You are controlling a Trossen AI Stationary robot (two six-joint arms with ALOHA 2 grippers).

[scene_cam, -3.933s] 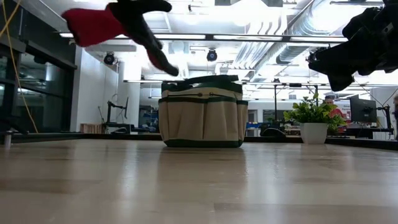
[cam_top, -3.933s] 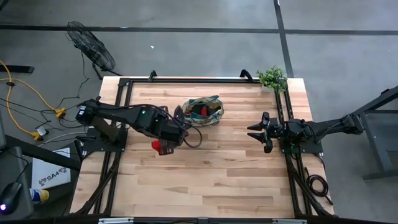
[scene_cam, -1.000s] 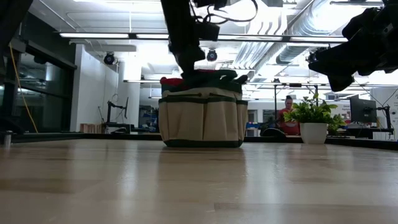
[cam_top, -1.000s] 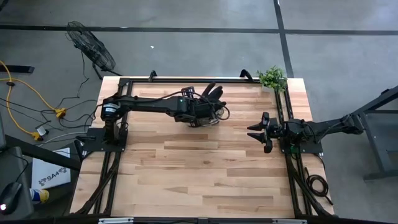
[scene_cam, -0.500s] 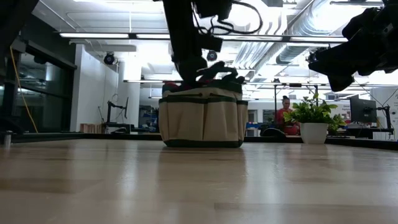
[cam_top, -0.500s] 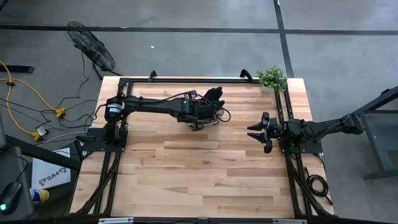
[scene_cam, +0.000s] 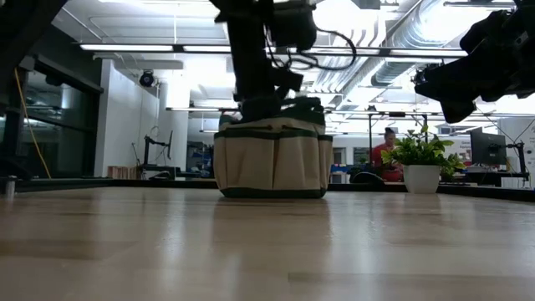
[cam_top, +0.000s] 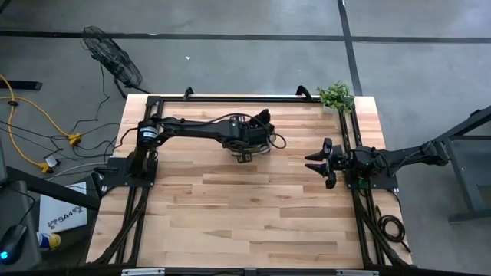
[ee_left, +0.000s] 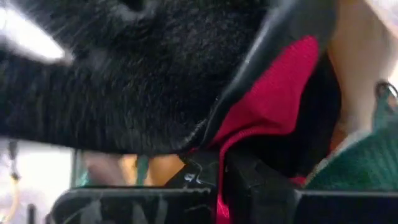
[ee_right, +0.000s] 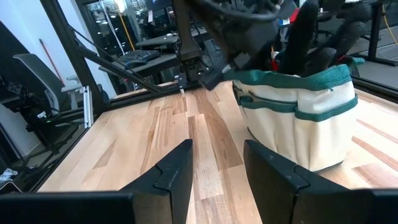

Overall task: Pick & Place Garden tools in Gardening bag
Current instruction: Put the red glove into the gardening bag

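The gardening bag is sitting toward the back middle of the bench, and the black-and-red glove that was dangling out in the open a few seconds ago is now getting stuffed down into its mouth. The left gripper is dipping lower into the bag than a moment back, fingers pinching the glove. So this one's basically delivered, just needs letting go. The right gripper is idling off at the right edge, fingers partly spread, holding nothing.
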